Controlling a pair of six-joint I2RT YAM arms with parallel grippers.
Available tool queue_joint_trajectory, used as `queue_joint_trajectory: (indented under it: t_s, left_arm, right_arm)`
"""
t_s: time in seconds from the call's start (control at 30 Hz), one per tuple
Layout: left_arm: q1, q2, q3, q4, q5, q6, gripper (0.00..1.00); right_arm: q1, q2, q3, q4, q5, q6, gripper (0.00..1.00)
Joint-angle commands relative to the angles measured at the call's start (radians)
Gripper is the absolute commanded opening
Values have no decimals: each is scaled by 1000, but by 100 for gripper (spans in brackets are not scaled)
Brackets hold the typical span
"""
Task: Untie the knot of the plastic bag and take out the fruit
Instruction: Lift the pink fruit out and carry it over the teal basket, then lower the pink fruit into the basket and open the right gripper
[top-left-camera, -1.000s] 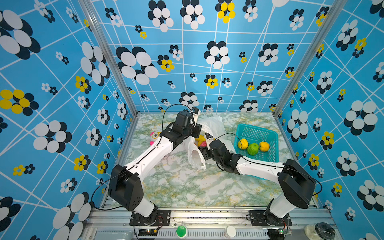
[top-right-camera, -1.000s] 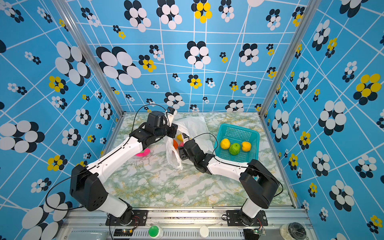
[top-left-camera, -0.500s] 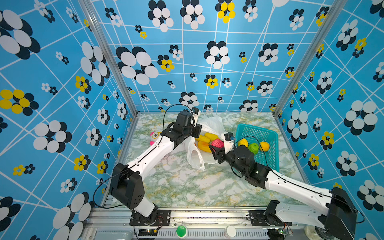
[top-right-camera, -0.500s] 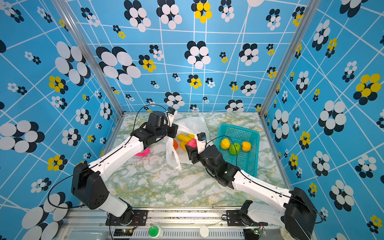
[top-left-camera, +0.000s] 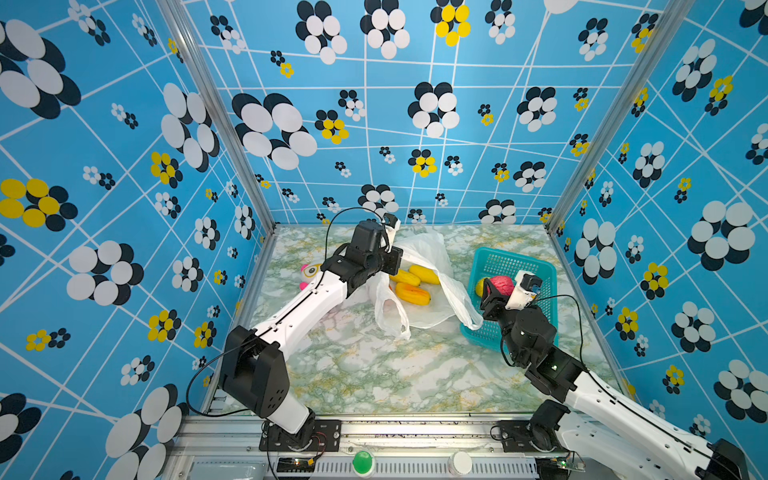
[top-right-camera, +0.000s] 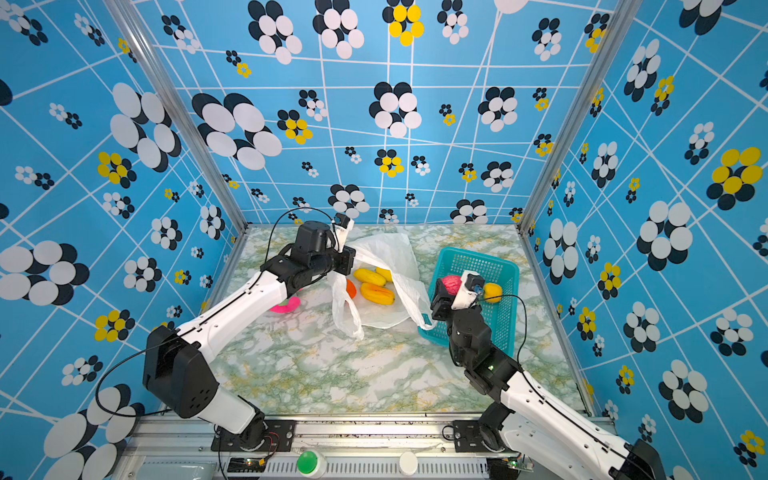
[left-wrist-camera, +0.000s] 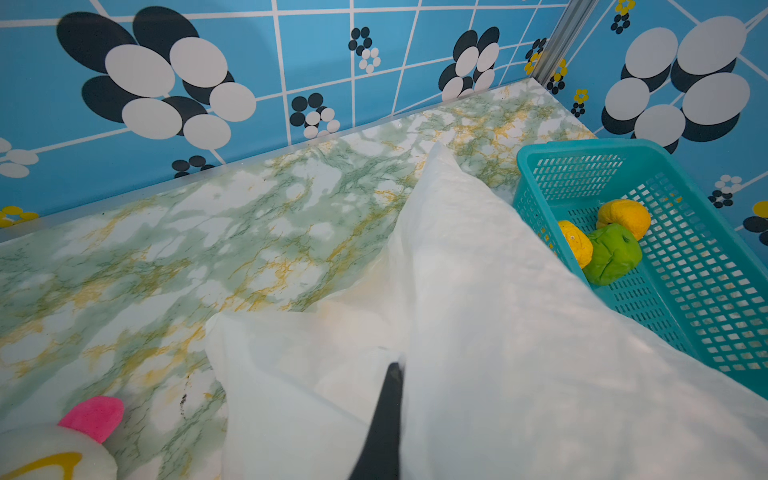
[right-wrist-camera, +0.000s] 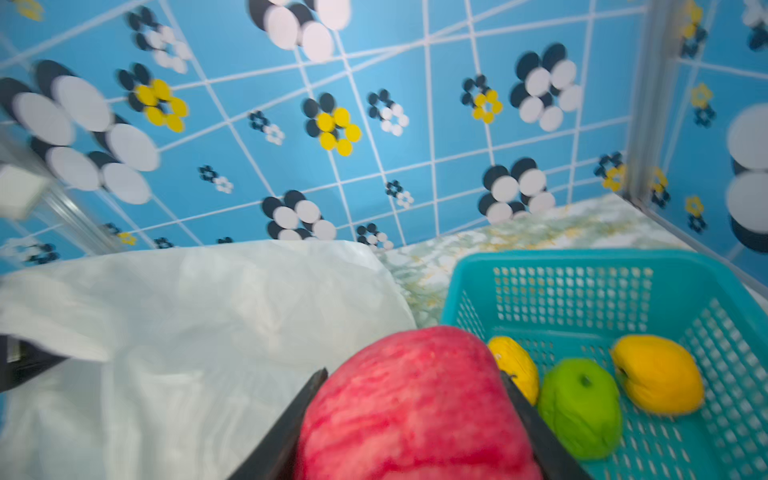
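The left jaws are clenched on the plastic bag's (top-left-camera: 428, 253) raised edge near the back wall (top-left-camera: 415, 166). The bag's mouth gapes over oblong yellow fruit (top-left-camera: 411, 293) lying inside the bag. The right jaws grasp the pink-red fruit (top-left-camera: 500, 284) above the teal basket's (top-left-camera: 515, 254) left side. A bag handle (top-left-camera: 471, 320) touches the basket's near corner. Bare marble spreads in front, between the arms.

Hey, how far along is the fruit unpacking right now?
Done: plastic bag untied and open; three fruits in the teal basket. In hand: right pincer holds the pink-red fruit above the basket; left pincer pinches the bag. Left: three oblong yellow fruits and an orange one in the bag.
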Motion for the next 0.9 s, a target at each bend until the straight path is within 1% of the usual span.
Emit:
queue_joint_trajectory:
  t_s: [0.0, 0.2, 0.27, 0.37, 0.4, 0.5, 0.6, 0.67, 0.87]
  left_arm:
    - [6, -19, 10, -4, 14, -11, 0]
    - [8, -22, 18, -21, 22, 6, 0]
    - [9, -14, 29, -42, 35, 19, 0]
    - [9, -11, 29, -39, 56, 18, 0]
    - [10, -10, 29, -39, 65, 16, 0]
    - [9, -12, 31, -44, 77, 9, 0]
    - [9, -25, 24, -42, 74, 5, 0]
    - [9, -31, 18, -36, 72, 5, 0]
    - [9, 4, 38, -49, 79, 1, 0]
  right_arm:
    - [-87, 51, -27, -88, 75, 204, 12]
    - [-185, 179, -34, -122, 54, 321, 11]
    - [-220, 231, -21, -142, 24, 357, 10]
    - [-258, 300, -29, -114, -24, 401, 9]
    - [-262, 318, -33, -103, -52, 412, 9]
    - [-279, 376, -29, -104, -77, 423, 11]
    - [-325, 428, -19, -123, -153, 434, 9]
    - [-336, 437, -32, -115, -165, 435, 9]
    - [-343, 432, -48, -106, -162, 425, 27]
